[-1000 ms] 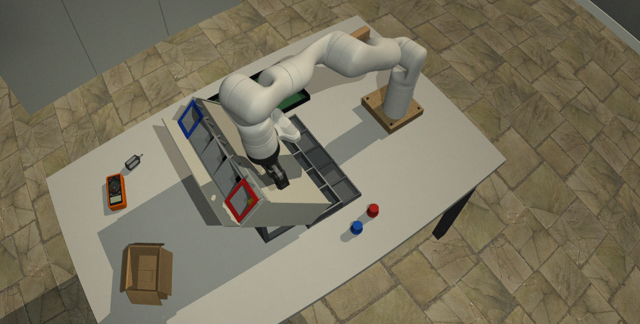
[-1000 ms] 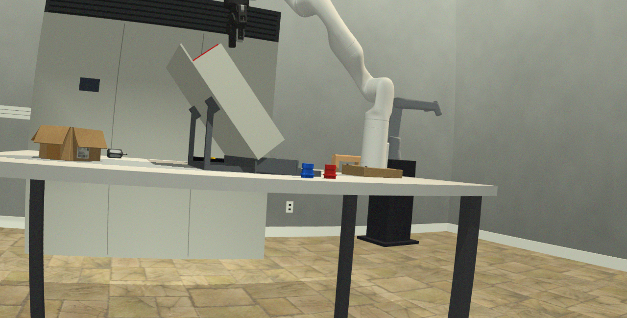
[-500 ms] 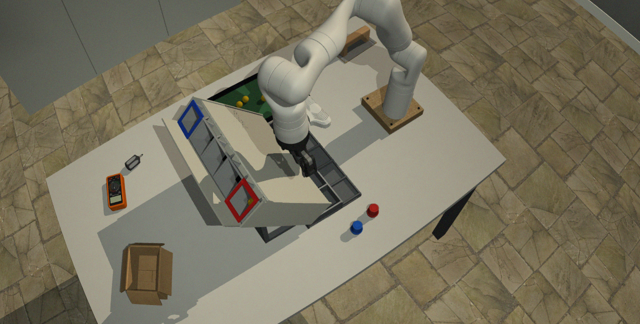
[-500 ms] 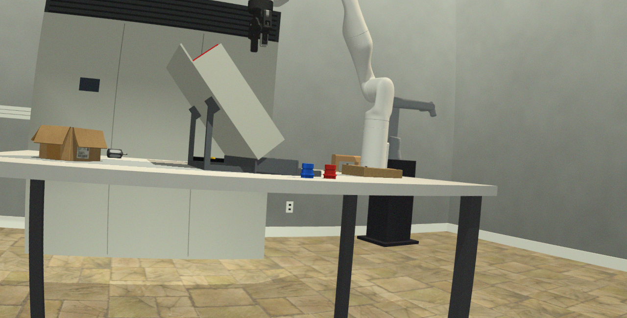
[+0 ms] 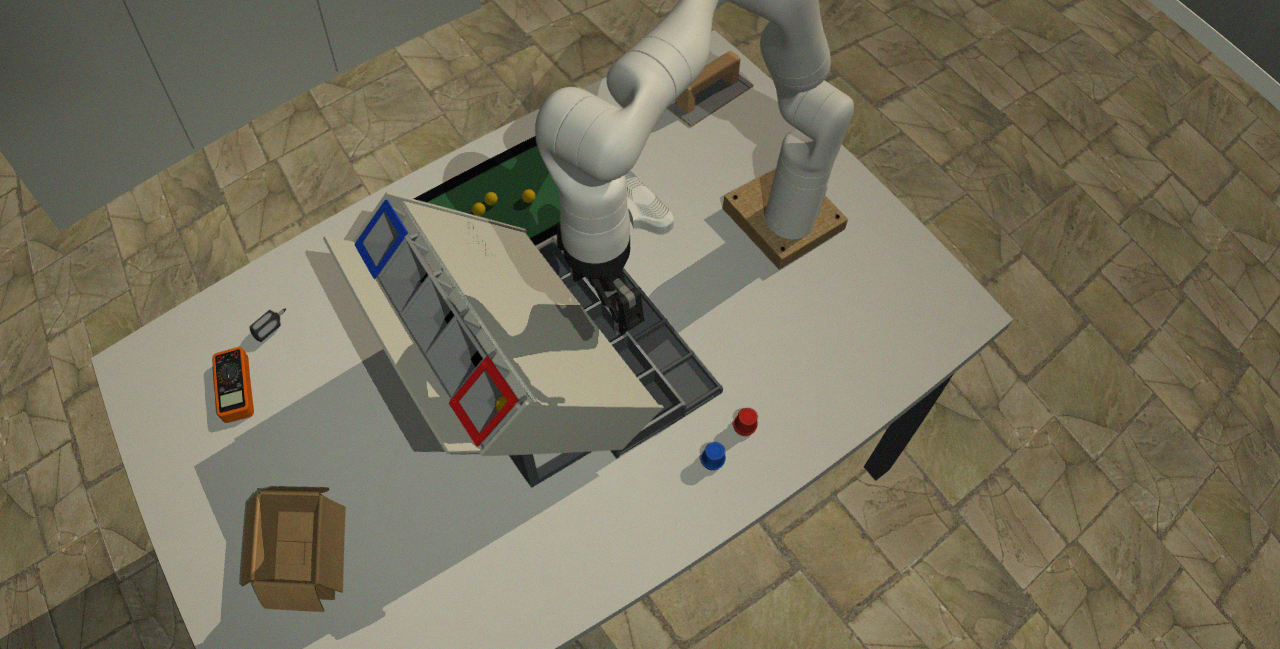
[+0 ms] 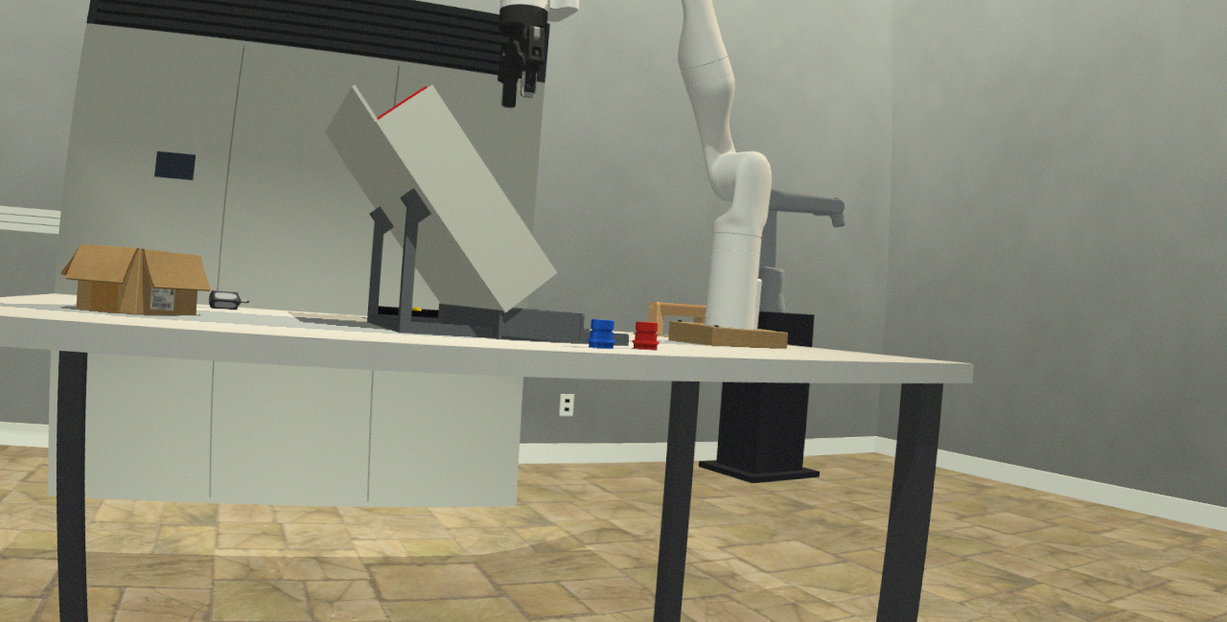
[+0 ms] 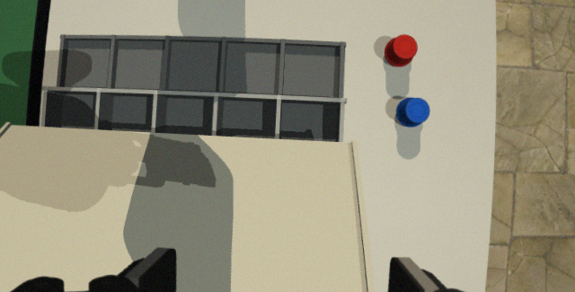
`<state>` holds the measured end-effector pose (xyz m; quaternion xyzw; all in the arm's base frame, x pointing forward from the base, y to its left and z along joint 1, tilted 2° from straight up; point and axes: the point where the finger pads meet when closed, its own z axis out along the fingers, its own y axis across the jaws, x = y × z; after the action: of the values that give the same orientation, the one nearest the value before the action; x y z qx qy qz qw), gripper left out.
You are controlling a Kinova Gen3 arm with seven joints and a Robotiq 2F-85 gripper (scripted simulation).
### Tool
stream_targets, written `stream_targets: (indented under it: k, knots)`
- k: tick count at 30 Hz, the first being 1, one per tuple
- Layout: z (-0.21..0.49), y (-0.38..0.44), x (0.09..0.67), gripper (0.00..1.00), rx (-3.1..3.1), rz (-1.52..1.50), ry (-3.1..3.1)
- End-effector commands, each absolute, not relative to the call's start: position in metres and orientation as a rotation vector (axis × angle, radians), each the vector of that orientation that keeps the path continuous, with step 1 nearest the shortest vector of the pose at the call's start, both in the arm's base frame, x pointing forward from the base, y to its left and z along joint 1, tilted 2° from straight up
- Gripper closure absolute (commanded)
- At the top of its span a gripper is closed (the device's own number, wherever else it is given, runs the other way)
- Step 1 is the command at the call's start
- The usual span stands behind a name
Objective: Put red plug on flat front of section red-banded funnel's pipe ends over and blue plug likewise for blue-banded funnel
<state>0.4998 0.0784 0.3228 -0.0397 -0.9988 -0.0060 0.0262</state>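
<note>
The Robotiq gripper hangs above the sectioned bin, its fingers spread fully apart (pinching nothing, touching nothing).

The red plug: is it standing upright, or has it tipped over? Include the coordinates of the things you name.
Upright: the red plug (image 5: pixel 745 421) (image 6: pixel 646 334) (image 7: pixel 402 50) stands on its base, with its round top facing up.

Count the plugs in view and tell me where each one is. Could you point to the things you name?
2. The red plug (image 5: pixel 745 421) (image 6: pixel 646 334) (image 7: pixel 401 50) stands on the table (image 5: pixel 859 323) (image 6: pixel 772 363) (image 7: pixel 449 216), past one end of the divided tray (image 5: pixel 718 389) (image 6: pixel 544 326) (image 7: pixel 342 71); the blue plug (image 5: pixel 713 455) (image 6: pixel 601 334) (image 7: pixel 412 112) stands nearby, not touching it.
</note>
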Motion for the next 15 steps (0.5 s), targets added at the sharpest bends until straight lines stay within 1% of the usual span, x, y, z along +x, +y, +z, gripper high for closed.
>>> stream_targets:
  k: [1,6,12,13,15]
  knots:
    - [0.300,0.033,0.453,0.00,-0.119,-0.030,-3.109]
    - [0.282,-0.001,0.418,0.00,-0.119,-0.030,-3.109]
    - [0.282,-0.001,0.418,0.00,-0.119,-0.030,-3.109]
    - [0.258,-0.041,0.374,0.00,-0.107,-0.008,-3.073]
    - [0.258,-0.041,0.374,0.00,-0.107,-0.008,-3.073]
